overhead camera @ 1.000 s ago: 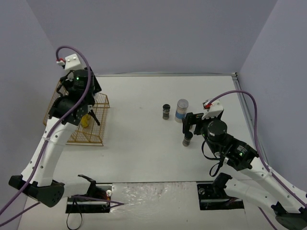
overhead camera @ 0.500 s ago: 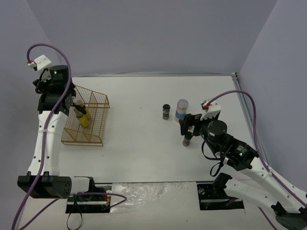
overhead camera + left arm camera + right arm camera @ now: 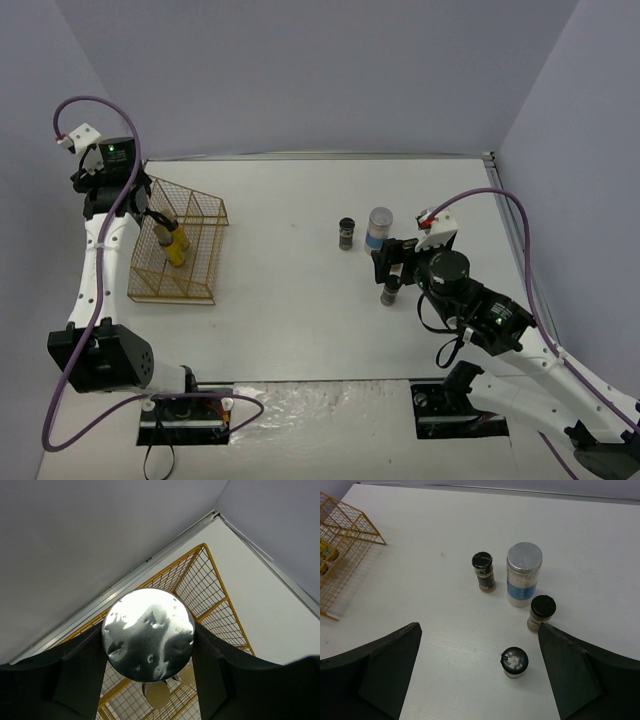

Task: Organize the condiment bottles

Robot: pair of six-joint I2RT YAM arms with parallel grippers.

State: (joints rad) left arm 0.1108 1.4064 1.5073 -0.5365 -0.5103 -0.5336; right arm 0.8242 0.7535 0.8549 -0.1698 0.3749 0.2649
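Left fingers [image 3: 80, 670] gripping grey-lidded jar [image 3: 148, 634] over wire rack [image 3: 215, 605] at worktop [image 3: 290, 300] left edge. Right fingers [image 3: 385, 665] hovering wide open, holding nothing.

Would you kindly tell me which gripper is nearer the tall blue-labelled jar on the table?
Right. The right gripper is just on the near side of the tall jar; the left gripper is far to its left, over the wire rack.

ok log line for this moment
left gripper: shut on grey-lidded jar at gold rack | right gripper: open above four loose jars | two yellow bottles in rack
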